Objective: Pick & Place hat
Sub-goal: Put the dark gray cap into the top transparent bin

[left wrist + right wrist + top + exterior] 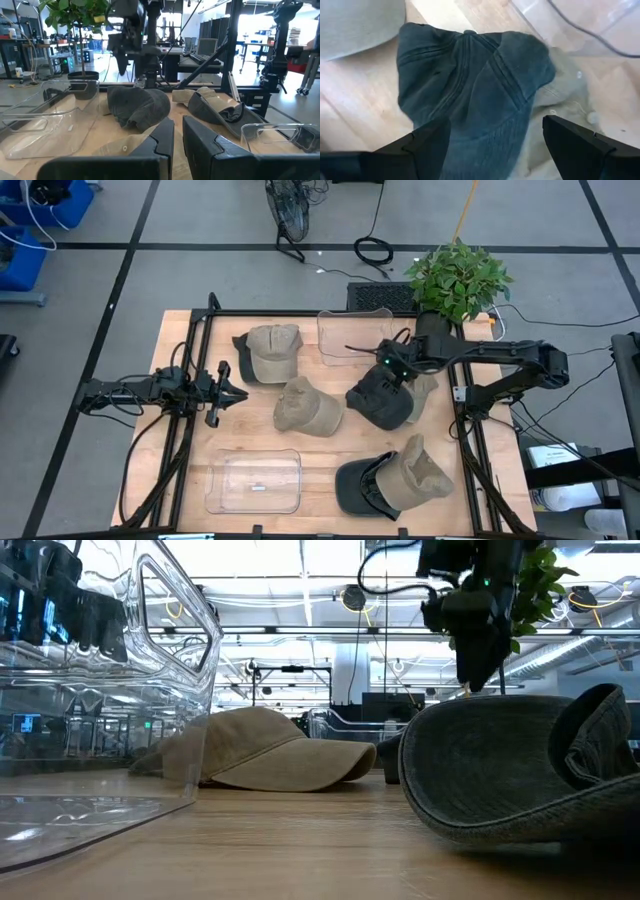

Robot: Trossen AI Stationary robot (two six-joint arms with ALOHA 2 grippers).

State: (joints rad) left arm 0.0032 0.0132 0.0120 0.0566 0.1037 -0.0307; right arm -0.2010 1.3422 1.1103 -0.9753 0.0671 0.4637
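Observation:
A dark grey-blue cap (380, 400) lies crown up right of the table's middle, partly on a tan cap (426, 388). My right gripper (388, 372) hangs open just above it, pointing steeply down. In the right wrist view its two fingers stand on either side of the crown (475, 85), with the gripper (492, 145) apart from the cloth as far as I can see. My left gripper (228, 388) waits shut and level at the table's left side, holding nothing.
Tan caps lie at the far middle (270, 352) and the centre (308, 408). A dark and a tan cap (395, 480) lie at the near right. Clear plastic bins stand at the far side (352, 335) and near left (253, 480). A potted plant (458, 278) stands at the far right corner.

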